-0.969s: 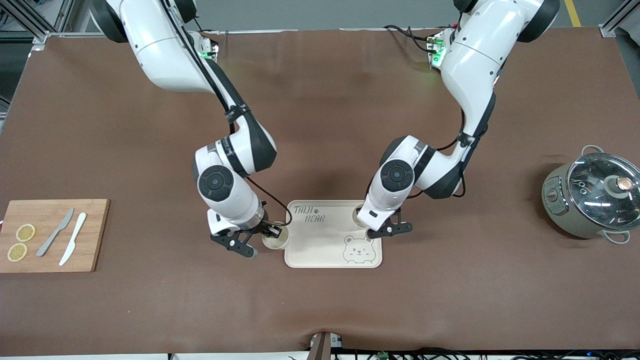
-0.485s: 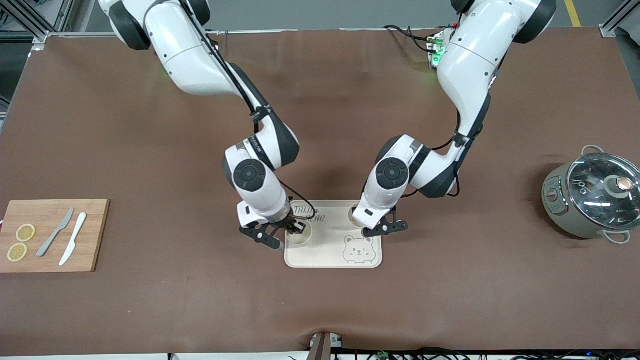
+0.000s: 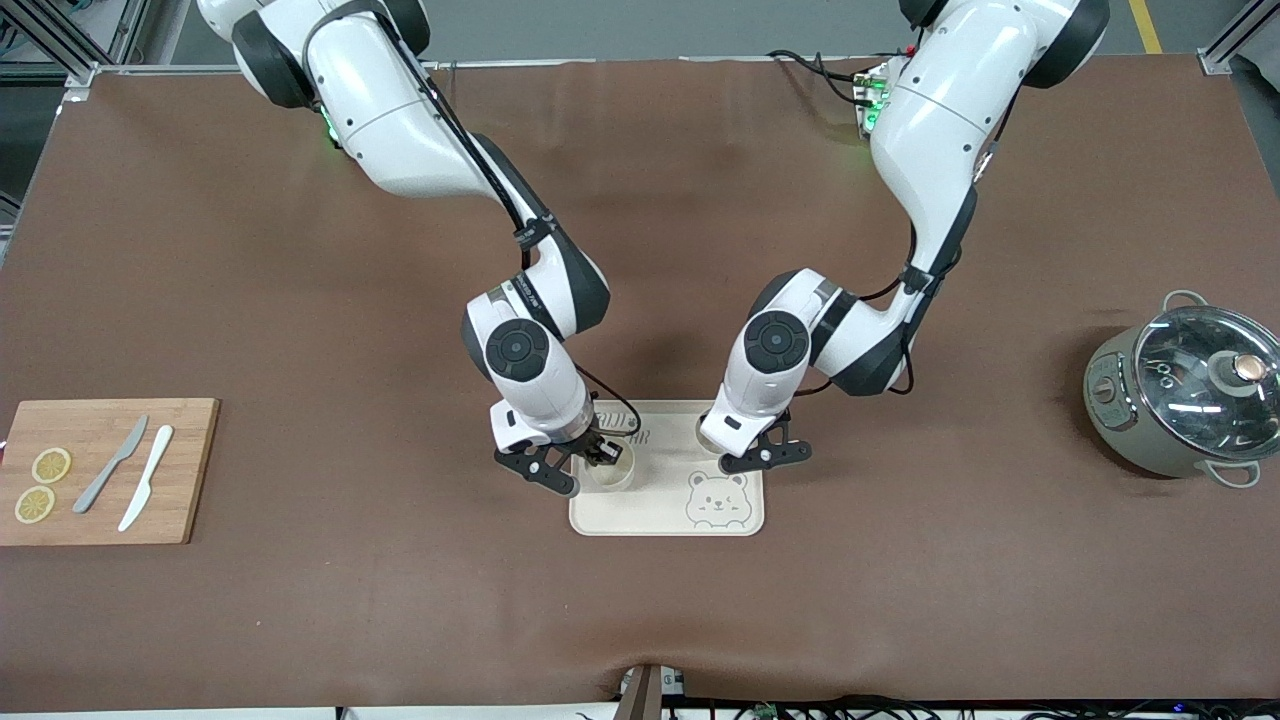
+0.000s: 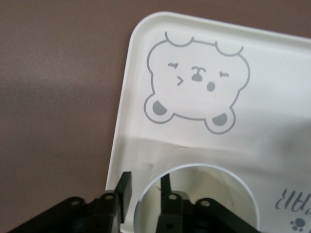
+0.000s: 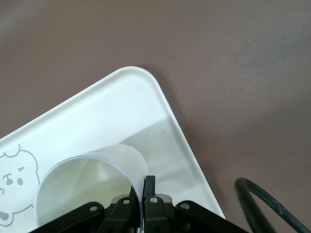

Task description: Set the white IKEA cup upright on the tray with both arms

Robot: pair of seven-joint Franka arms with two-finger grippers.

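Note:
The cream-white tray [image 3: 660, 502] with the bear drawing lies mid-table and shows in both wrist views [image 4: 272, 97] [image 5: 121, 107]. My right gripper [image 3: 603, 458] is shut on the rim of an upright white cup [image 3: 612, 476] at the tray's end toward the right arm; in the right wrist view the fingers [image 5: 149, 187] pinch the cup wall [image 5: 82, 189]. My left gripper [image 3: 740, 455] is open astride the rim of a second upright white cup [image 3: 708, 432] standing on the tray; in its wrist view [image 4: 146, 190] one finger is inside the cup [image 4: 204, 194] and one outside.
A wooden cutting board [image 3: 190, 470] with two lemon slices [image 3: 42, 484], a grey knife [image 3: 110, 464] and a white knife [image 3: 146, 476] lies toward the right arm's end. A pot with a glass lid [image 3: 1190, 390] stands toward the left arm's end.
My right gripper has carried its cup from the table beside the tray onto the tray's area. My left gripper and its cup have shifted slightly toward the tray's middle.

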